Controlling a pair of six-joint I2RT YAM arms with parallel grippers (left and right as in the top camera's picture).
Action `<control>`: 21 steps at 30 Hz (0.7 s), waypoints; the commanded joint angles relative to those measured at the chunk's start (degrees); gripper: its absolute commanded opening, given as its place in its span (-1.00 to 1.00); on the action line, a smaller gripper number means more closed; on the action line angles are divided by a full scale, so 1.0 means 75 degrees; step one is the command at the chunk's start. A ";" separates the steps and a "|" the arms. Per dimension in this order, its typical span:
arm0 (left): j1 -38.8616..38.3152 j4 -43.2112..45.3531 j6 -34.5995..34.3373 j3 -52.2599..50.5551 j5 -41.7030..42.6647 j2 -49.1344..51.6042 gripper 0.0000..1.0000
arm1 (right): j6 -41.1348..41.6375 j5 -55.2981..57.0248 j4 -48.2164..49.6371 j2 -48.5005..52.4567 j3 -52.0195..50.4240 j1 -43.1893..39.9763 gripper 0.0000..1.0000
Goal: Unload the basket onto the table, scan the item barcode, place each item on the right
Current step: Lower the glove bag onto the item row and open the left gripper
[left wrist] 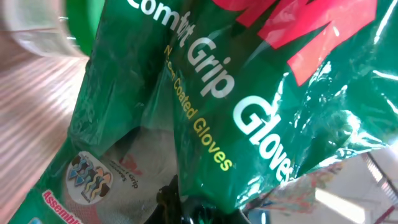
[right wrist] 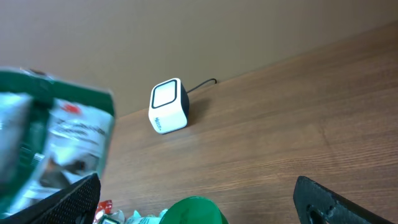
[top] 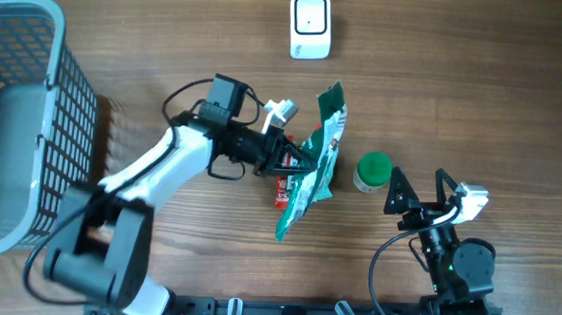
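**Left fingers (top: 290, 158) pinching the glove pack (top: 324, 140)**

Fingers of the left gripper (top: 300, 161) are pressed tight on the green glove pack, tilted near table centre (its print fills the left wrist view). Wood-grain table (top: 512, 92), plain tan wall (right wrist: 186, 31) behind. White scanner (top: 310, 26) sits at 12 o'clock from the pack, well apart. At 4 o'clock the right gripper (top: 418, 180) is spread wide, holding nothing, with a green-capped jar (top: 373, 171) just beside it. Blue basket (top: 17, 117) way over at 9 o'clock.
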 commanded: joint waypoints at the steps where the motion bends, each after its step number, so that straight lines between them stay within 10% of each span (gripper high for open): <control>1: 0.0195 0.0125 -0.0035 -0.0093 0.0015 0.0644 -0.91 | -0.0134 0.0102 0.0038 0.0044 -0.0009 0.0032 1.00; 21: 0.1521 -0.0079 0.0076 -0.0085 -0.3127 0.1128 -0.29 | -0.0137 0.0102 0.0038 0.0044 -0.0009 0.0032 1.00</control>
